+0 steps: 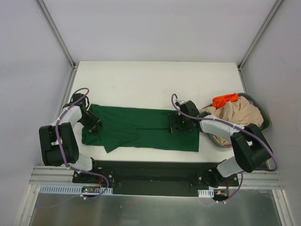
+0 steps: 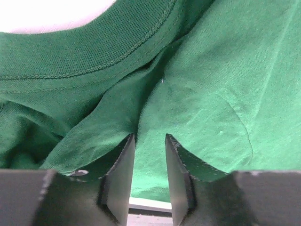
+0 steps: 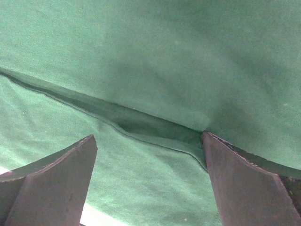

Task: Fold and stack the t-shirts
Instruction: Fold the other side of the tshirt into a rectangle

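While it lies spread lengthwise on the white table [image 1: 155,80], the dark green short-sleeved cloth t-shirt [image 1: 141,129] has an arm at each end. At its collar end, the left gripper [image 2: 149,139] has its fingers drawn close on a raised fold of the green cloth. It seems to be pinching the fold, though the narrow gap leaves some doubt. At the shirt's opposite end, the right gripper [image 3: 148,137] is spread wide over a hem. Beyond that end, a crumpled beige t-shirt [image 1: 240,113] and a bright orange t-shirt [image 1: 225,100] sit in a dark round basket [image 1: 264,120].
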You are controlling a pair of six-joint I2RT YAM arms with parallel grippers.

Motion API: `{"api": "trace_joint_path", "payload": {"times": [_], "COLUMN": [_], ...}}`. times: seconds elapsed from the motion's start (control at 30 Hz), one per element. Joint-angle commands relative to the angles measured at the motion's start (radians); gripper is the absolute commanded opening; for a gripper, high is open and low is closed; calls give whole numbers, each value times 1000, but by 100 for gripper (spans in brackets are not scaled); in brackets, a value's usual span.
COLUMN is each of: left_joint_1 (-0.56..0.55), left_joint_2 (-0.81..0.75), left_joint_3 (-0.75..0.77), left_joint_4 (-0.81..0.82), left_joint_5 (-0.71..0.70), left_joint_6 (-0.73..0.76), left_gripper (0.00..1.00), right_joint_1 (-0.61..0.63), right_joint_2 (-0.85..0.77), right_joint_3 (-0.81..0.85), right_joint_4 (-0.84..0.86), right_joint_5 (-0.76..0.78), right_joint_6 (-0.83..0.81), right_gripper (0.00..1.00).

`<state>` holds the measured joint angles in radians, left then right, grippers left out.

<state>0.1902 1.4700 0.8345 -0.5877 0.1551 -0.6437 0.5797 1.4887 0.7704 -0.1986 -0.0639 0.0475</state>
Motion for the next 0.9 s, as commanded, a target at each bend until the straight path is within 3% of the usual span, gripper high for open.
{"api": "trace_joint_path", "payload": {"times": [0.0, 0.17, 0.63, 0.87], "left_joint_1": [-3, -3, -3, -2], "left_joint_2": [16, 19, -28, 45], "left_joint_3": [-6, 8, 94, 153], "left_joint_4": [0, 0, 0, -20], "left_joint_5": [-9, -19, -52, -100], "left_joint_6": [-5, -7, -2, 33], "left_gripper": [27, 0, 0, 0], "right_joint_1": [5, 3, 3, 5], "right_joint_2": [-21, -21, -10, 5], "right_joint_3": [3, 1, 20, 29], "right_joint_4": [-32, -35, -51, -62], "right_joint_5": [19, 26, 45, 53], "right_joint_6": [-9, -11, -17, -23], "right_gripper": [96, 96, 96, 96]}}
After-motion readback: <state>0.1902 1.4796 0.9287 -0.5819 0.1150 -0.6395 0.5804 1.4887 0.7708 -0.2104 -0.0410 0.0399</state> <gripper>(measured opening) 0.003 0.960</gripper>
